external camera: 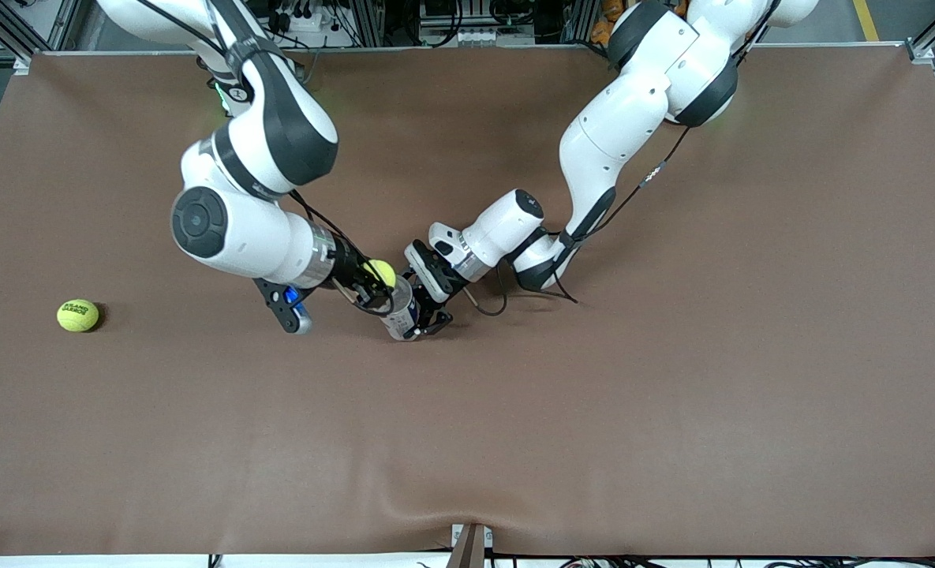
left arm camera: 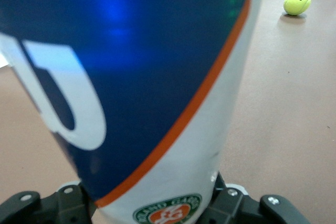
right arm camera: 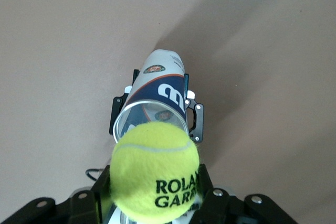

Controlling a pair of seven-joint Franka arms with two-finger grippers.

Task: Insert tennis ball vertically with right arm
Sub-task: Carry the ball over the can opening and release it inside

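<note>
One tennis ball [right arm camera: 155, 170] clenched in the right gripper [right arm camera: 152, 195], poised over the open mouth of the ball can [right arm camera: 155, 98].

Can gripped upright near its base by the left gripper [external camera: 428, 319], at mid-table. Insertion step in hand; next, probably centring over the rim, lowering, letting go. Second tennis ball [external camera: 78, 315] loose on the brown table [external camera: 672, 394], toward the right arm's end.
</note>
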